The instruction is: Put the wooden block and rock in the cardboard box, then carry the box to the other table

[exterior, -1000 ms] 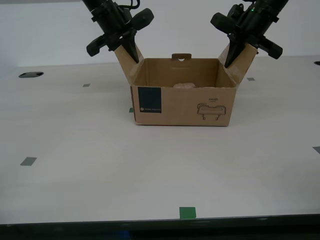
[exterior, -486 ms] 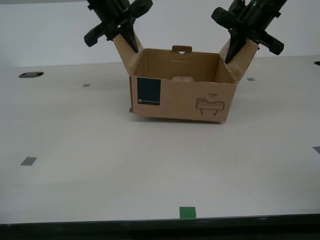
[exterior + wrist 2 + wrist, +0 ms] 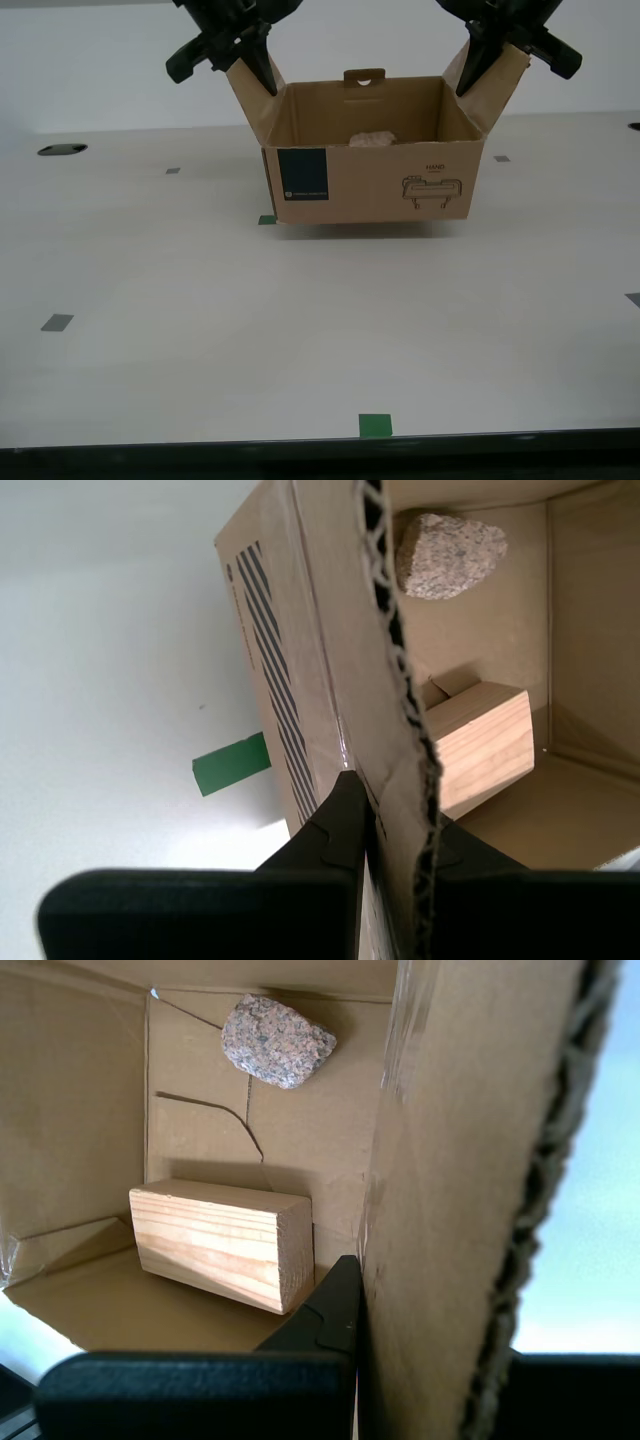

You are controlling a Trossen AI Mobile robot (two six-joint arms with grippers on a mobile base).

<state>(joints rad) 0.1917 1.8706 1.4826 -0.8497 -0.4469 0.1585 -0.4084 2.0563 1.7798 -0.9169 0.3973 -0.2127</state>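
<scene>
- Cardboard box [image 3: 372,170] is hanging just above the beige table [image 3: 200,300], clear of the green tape mark [image 3: 266,220].
- My first gripper [image 3: 400,1355] and my second gripper [image 3: 392,820] are each pinching a side flap.
- Rock [image 3: 277,1040] and wooden block [image 3: 222,1242] are lying inside the box.
- Judgement: lift both arms evenly, keep the box level, or the flaps may tear.

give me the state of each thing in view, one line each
cardboard box: open, lifted off the beige table, held by both side flaps
wooden block: lying on the box floor
rock: inside the box, apart from the block
my first gripper: shut on a side flap
my second gripper: shut on the other side flap
beige table: bare under the box, tape marks showing
</scene>
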